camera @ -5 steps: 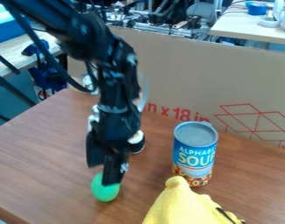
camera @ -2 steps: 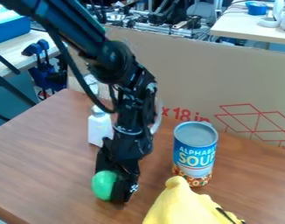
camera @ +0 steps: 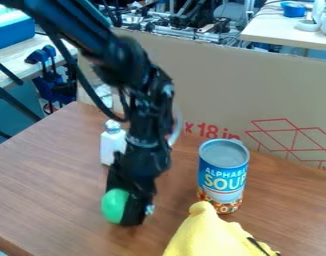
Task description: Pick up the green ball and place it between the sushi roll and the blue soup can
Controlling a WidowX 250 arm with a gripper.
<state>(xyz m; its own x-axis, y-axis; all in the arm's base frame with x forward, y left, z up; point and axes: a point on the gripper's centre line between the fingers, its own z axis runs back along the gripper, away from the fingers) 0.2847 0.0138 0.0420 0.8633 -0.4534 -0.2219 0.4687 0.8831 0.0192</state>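
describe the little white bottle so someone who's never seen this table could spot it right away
On the brown table, look toward the cardboard panel standing behind. Just left of the black arm, as the camera sees it, stands the small bottle. Its white body and grey top set it apart from the blue-labelled can and the rounded green thing.

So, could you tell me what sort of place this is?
Probably a robotics lab: a robot arm stands over a wooden tabletop, with a cardboard panel and cluttered equipment behind.
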